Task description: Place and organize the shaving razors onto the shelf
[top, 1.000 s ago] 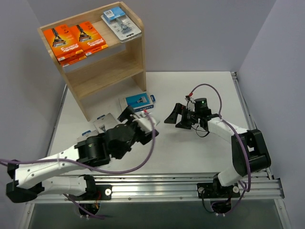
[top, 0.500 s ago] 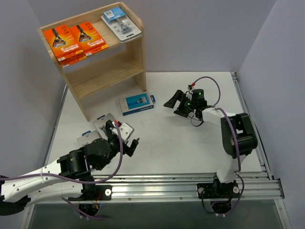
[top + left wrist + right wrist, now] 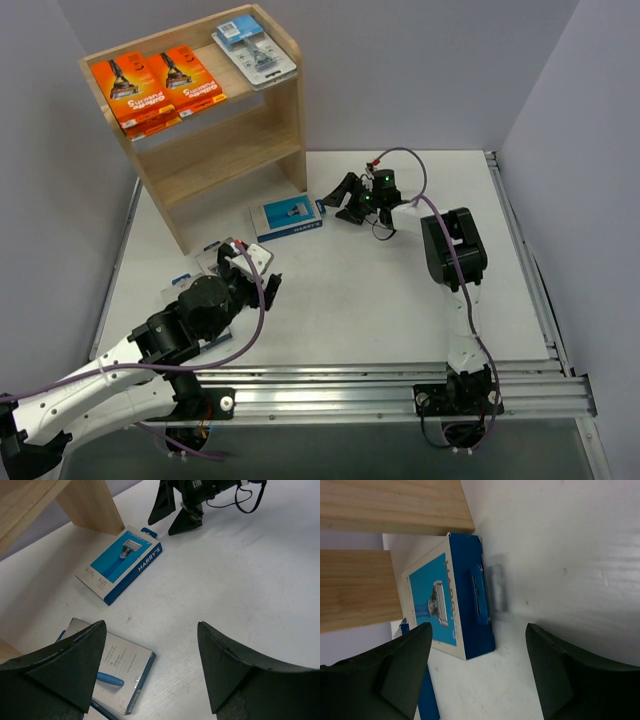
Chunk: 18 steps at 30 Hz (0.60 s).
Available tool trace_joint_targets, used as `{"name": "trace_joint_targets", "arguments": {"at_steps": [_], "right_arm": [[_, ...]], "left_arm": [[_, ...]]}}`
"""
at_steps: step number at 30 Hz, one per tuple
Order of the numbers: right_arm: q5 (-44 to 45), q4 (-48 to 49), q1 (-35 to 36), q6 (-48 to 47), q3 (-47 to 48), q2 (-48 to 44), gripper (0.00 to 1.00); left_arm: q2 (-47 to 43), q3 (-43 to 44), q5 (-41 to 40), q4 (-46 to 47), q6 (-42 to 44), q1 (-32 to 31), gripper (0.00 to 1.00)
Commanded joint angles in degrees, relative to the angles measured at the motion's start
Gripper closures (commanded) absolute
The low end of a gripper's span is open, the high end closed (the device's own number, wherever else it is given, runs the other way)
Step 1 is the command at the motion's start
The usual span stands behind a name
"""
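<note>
The right gripper [image 3: 343, 203], jaws spread, has advanced to the blue razor box's [image 3: 290, 218] 3 o'clock end. The left gripper [image 3: 151, 627], also spread, has retreated above the grey packs [image 3: 120, 665]. Judged: one pickup is imminent.

The shelf [image 3: 215, 150] is pale wood, razor boxes [image 3: 160, 85] orange, another box [image 3: 290, 217] blue.

Three packs [image 3: 190, 78] atop shelf [image 3: 293, 125]; fourth pack [image 3: 289, 217] before it; maybe two nearer.
</note>
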Motion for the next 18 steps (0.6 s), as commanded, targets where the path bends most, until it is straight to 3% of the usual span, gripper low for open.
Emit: {"name": "trace_joint_targets", "arguments": {"at_steps": [1, 5, 15, 18], "right_arm": [[-1.2, 2.4, 1.1, 2.4, 6.0, 3.1, 0.3], [-2.1, 6.0, 1.2, 5.3, 7.8, 6.7, 0.44], [-3.0, 10.2, 2.3, 8.5, 8.5, 9.9, 0.69], [-4.4, 15.2, 2.3, 11.8, 7.1, 10.2, 0.84]], "left_arm": [[-1.2, 0.0, 1.8, 5.3, -0.3, 0.6, 0.14], [-1.2, -0.3, -0.7, 4.9, -1.0, 0.7, 0.07], [0.6, 0.6, -2.1, 3.5, -0.9, 0.7, 0.06], [0.4, 0.4, -2.9, 3.5, -0.8, 0.7, 0.06]]}}
